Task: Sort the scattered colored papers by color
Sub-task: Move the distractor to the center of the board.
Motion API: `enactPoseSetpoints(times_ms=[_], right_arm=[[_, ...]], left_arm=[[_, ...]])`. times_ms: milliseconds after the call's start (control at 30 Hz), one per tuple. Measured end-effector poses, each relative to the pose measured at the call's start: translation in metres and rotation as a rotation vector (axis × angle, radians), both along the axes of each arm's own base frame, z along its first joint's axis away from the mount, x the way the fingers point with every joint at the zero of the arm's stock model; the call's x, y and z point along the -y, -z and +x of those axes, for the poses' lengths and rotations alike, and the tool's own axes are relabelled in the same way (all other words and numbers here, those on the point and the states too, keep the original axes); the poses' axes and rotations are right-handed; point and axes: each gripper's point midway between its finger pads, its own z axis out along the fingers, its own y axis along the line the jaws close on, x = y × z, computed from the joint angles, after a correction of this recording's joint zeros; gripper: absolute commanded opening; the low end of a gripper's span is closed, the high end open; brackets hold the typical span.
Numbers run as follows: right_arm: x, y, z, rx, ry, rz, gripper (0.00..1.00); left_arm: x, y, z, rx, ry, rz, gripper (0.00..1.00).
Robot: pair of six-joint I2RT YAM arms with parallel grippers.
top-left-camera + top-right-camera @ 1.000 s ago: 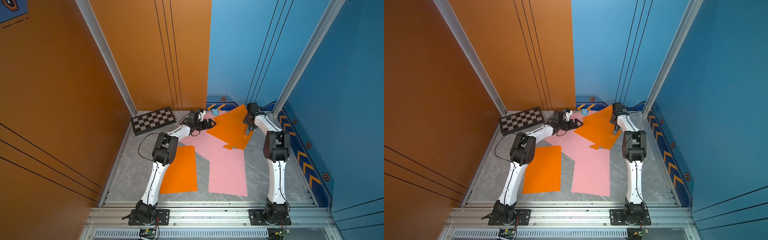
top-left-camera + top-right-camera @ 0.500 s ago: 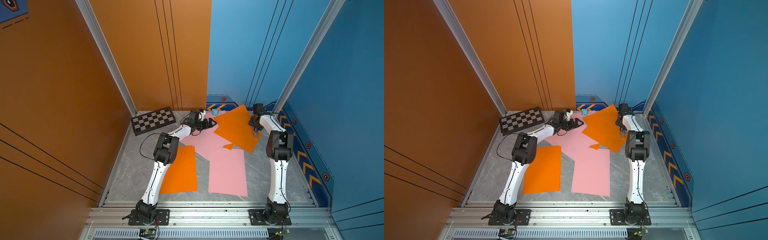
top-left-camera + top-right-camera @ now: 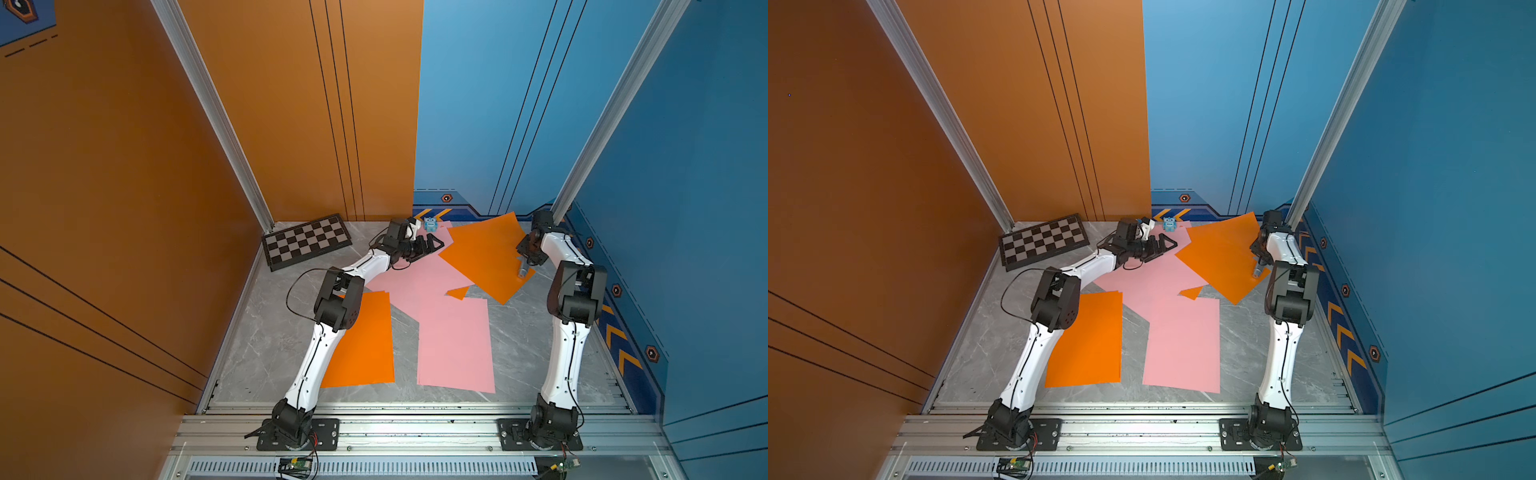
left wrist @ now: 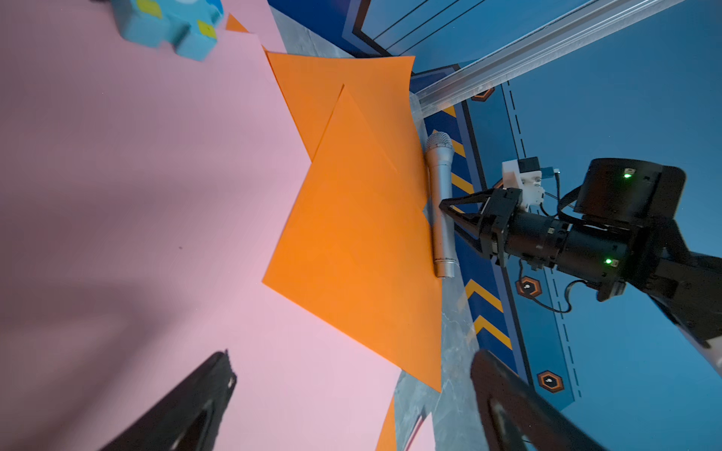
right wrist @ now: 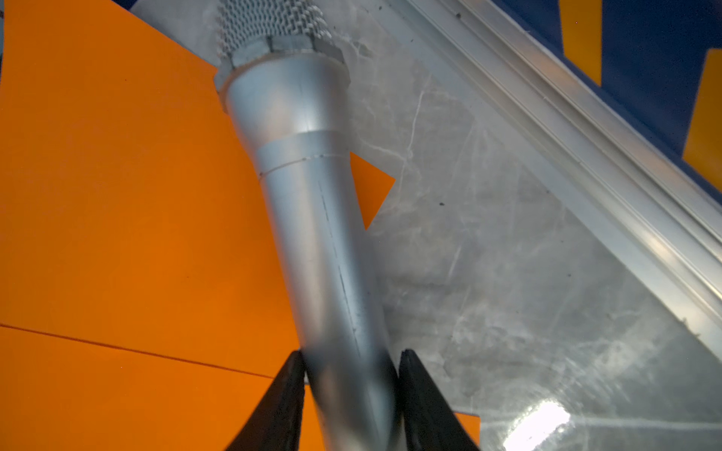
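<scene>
Orange papers (image 3: 365, 336) lie at the back right (image 3: 478, 253) (image 3: 1217, 253) and near the left arm. Pink papers (image 3: 453, 340) (image 4: 136, 175) overlap through the middle, and an orange corner (image 3: 459, 293) pokes out from under them. A silver microphone (image 3: 521, 272) (image 5: 312, 218) rests on the back orange sheet's right edge. My right gripper (image 5: 349, 353) (image 3: 525, 259) is shut on its handle, one finger on each side. My left gripper (image 4: 351, 355) (image 3: 434, 245) hangs open over the back pink sheet with nothing between its fingers.
A black-and-grey chessboard (image 3: 307, 241) lies at the back left. A small blue toy (image 3: 430, 224) (image 4: 172, 23) stands on the pink paper by the back wall. The right wall and its metal rail (image 5: 586, 164) run close beside the microphone.
My right gripper has moved toward the right wall and narrowed its jaws onto the microphone. The microphone and the back orange sheet shifted right with it. The left arm has moved a little.
</scene>
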Motion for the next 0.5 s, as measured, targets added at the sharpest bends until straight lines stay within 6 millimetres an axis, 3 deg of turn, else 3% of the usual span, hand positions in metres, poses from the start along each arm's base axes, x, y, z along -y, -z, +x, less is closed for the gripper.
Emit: enactPoseSetpoints(times_ms=[167,367,500], right_arm=[[-0.007,0.005,-0.012,-0.037,-0.029,-0.004,0.4],[-0.02,0.013,-0.039,-0.116,-0.088,-0.009,0.41],[-0.03,0.014,-0.052,-0.165,-0.146,-0.021,0.52]], left_arm=[[0.017,-0.005,-0.005,-0.052,-0.005,-0.042,0.98],[0.018,0.013,-0.006,-0.16,-0.046,-0.067,0.98],[0.017,0.025,-0.005,-0.226,-0.077,-0.082,0.98]])
